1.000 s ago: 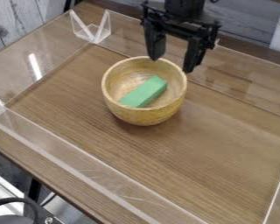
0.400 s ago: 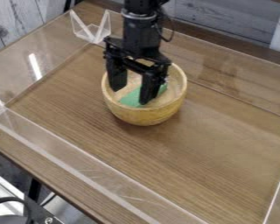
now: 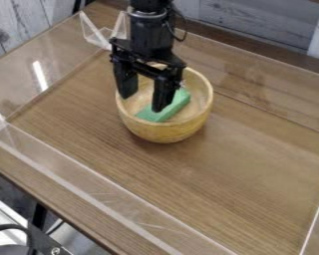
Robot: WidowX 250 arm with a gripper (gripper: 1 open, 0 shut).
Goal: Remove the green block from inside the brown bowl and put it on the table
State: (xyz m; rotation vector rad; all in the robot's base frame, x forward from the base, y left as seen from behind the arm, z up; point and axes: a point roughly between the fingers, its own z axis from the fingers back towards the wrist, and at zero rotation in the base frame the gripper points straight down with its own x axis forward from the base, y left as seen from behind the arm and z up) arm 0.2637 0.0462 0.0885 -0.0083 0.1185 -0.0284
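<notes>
Brown bowl (image 3: 162,113) on the counter (image 3: 242,189), well apart from the clear acrylic walls (image 3: 116,214); bare wood lies wide in front of it. Green block (image 3: 167,107) lies inside the bowl; the tool (image 3: 144,93), jaws spread and empty, hangs over the bowl's rear-left rim; no legible writing.

We seem to be looking at a lab or robot test station. A wood-grain table (image 3: 189,189) is fenced by low clear acrylic walls (image 3: 69,199), like a purpose-built work cell. A black robot arm (image 3: 152,25) comes down at the upper centre of the frame, and black cables (image 3: 16,239) lie at the lower left.
</notes>
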